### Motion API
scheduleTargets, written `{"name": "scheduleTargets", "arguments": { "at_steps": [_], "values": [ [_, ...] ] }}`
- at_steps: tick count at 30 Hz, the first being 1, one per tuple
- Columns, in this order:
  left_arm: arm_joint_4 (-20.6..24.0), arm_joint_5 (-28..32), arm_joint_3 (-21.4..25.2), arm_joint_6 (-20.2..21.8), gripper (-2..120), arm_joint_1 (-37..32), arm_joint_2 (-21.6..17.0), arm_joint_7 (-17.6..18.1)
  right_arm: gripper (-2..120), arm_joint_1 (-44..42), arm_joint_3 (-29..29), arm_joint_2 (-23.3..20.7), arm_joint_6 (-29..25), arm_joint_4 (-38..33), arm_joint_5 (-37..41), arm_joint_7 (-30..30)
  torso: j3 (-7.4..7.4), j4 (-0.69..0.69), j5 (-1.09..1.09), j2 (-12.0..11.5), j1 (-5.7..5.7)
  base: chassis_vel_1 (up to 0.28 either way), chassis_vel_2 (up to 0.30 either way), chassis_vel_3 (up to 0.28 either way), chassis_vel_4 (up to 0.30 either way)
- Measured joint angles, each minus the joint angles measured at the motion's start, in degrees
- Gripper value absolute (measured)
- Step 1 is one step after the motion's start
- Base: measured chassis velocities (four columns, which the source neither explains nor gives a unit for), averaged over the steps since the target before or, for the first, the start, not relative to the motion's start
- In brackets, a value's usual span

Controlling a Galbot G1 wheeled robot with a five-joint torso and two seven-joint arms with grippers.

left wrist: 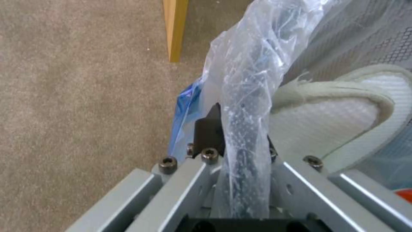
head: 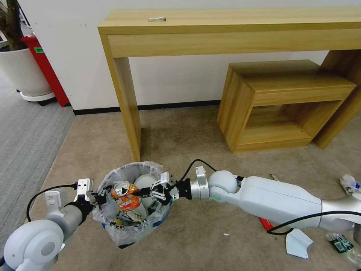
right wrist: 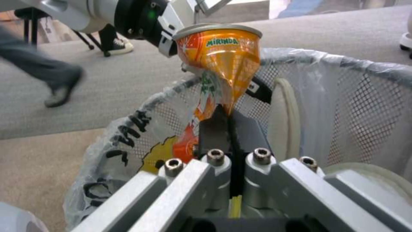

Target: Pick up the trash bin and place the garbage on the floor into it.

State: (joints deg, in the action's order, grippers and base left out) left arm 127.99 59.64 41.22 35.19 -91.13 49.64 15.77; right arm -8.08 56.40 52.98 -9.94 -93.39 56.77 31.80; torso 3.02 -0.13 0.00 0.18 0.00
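Over the beige carpet floor [head: 195,233], just in front of the leg of the wooden desk [head: 225,26], the trash bin [head: 113,229] sits held up by the left gripper [head: 98,198]. That one's clamped tight on the bin's rim, bag and all; in the left wrist view you can see the crinkly plastic liner [left wrist: 244,96] and the black rim squeezed between its fingers [left wrist: 208,129]. A white slipper [left wrist: 334,106] is already inside, pressed against the mesh wall right next to that grip.

The right gripper [head: 144,192] reaches in from the right side, above the bin's opening, and it's pinched shut on a crushed orange can [right wrist: 219,54]. It's a Mirinda can, squashed flat at the lower end where the fingers bite it, top end still roundish. It hangs over the inside of the bin, not touching the stuff below as far as I can tell.

Still on the carpet off to the right: a white slipper-ish flat thing [head: 298,244], a bit of red wrapper [head: 265,223] poking out under the right arm, and some crumpled litter [head: 349,183] near the edge.
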Motion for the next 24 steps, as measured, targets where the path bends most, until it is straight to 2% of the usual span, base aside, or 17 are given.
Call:
{"name": "scheduleTargets", "arguments": {
  "at_steps": [15, 18, 21, 22, 24],
  "values": [
    [0.04, 0.11, -0.02, -0.06, 1, 0.0, 0.01, 0.05, 0, -0.29, 0.58, -0.48, 0.08, -0.28, -1.31, -1.93, 0.0, 0.0, 0.0, 0.0, 0.0, 0.0, 0.0, 0.0, 0.0],
    [0.05, 0.11, -0.01, -0.07, 1, -0.02, 0.05, 0.05, 3, -0.29, 0.58, -0.53, 0.08, -0.49, -1.35, -1.97, 0.0, 0.0, 0.0, 0.0, 0.0, 0.0, 0.0, 0.0, 0.0],
    [0.05, 0.11, 0.04, -0.09, 1, -0.1, 0.05, 0.05, 21, -0.34, 0.44, -0.57, 0.03, -0.72, -1.37, -1.99, 0.0, 0.0, 0.0, 0.0, 0.0, 0.0, 0.0, 0.0, 0.0],
    [0.05, 0.11, 0.04, -0.09, 1, -0.1, 0.05, 0.05, 21, -0.34, 0.44, -0.57, 0.03, -0.72, -1.37, -1.99, 0.0, 0.0, 0.0, 0.0, 0.0, 0.0, 0.0, 0.0, 0.0],
    [0.04, 0.06, 0.05, -0.09, 1, -0.17, 0.06, 0.04, 29, -0.51, 0.33, -0.65, -0.05, -0.91, -1.37, -1.98, 0.0, 0.0, 0.0, 0.0, 0.0, 0.0, 0.0, 0.0, 0.0]
  ]
}}
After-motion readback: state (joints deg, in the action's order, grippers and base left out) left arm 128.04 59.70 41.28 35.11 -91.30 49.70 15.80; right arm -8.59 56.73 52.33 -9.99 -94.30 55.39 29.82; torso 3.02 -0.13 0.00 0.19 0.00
